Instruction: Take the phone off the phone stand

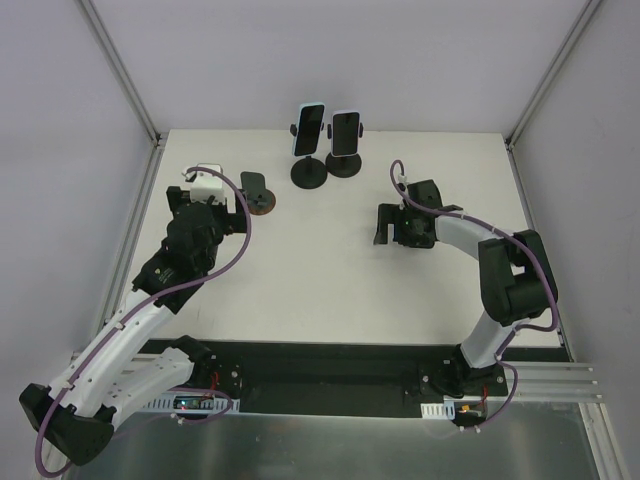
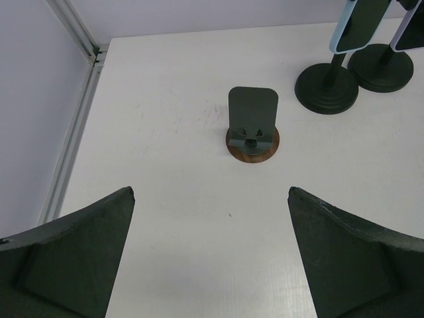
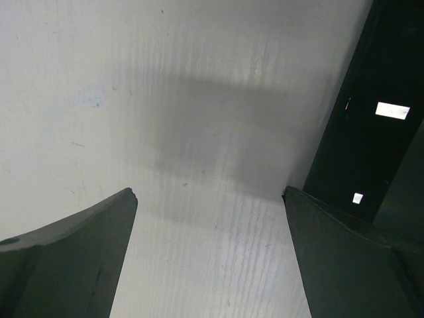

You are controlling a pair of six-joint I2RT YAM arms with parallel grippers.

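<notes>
Two phones sit upright on black round-based stands at the back middle of the table: the left phone [image 1: 310, 128] on its stand [image 1: 308, 175], the right phone [image 1: 346, 130] on its stand [image 1: 345, 165]. The left wrist view shows the left phone's light-blue edge [image 2: 356, 25] and stand [image 2: 327, 88], and the right phone [image 2: 412, 30] and stand [image 2: 381, 67]. My left gripper [image 1: 212, 196] [image 2: 211, 192] is open and empty, well short of them. My right gripper [image 1: 382, 228] [image 3: 209, 193] is open and empty beside a black object on the table, nearer than the stands and to their right.
A small empty stand [image 1: 257, 193] with a dark back plate and a round wooden base [image 2: 252, 144] stands just ahead of my left gripper. Metal frame rails [image 2: 78, 30] edge the table. A black strip [image 3: 387, 99] shows at the right of the right wrist view.
</notes>
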